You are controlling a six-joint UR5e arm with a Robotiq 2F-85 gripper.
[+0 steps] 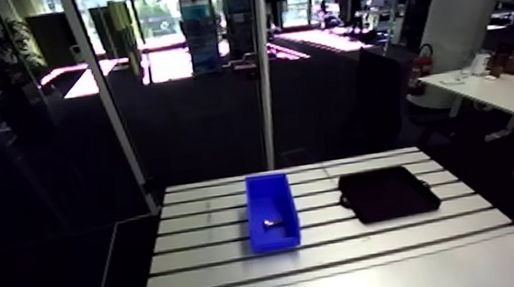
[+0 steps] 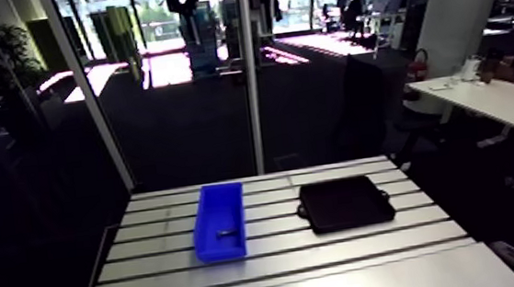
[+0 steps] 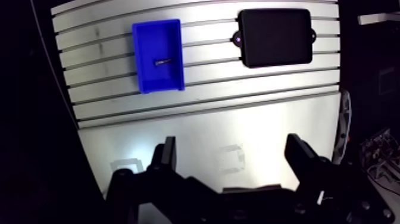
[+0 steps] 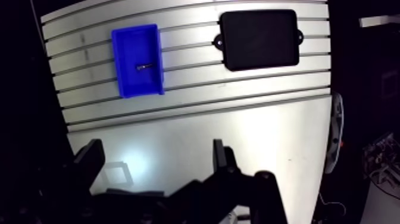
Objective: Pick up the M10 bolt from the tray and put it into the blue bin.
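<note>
A blue bin point(image 1: 271, 212) stands on the slotted table with the small dark M10 bolt point(image 1: 273, 221) lying inside it; the wrist view shows the bolt point(image 3: 162, 60) near the bin's middle. A black tray point(image 1: 388, 192) sits beside the bin and looks empty. My gripper point(image 3: 232, 158) hangs high above the table's plain near part, well away from both, with its fingers point(image 3: 166, 154) wide apart and nothing between them.
The slotted aluminium table point(image 1: 329, 257) has a smooth bare strip at its near edge. An upright metal post point(image 1: 265, 80) rises behind the bin at the table's far edge. Dark floor drops away on both sides of the table.
</note>
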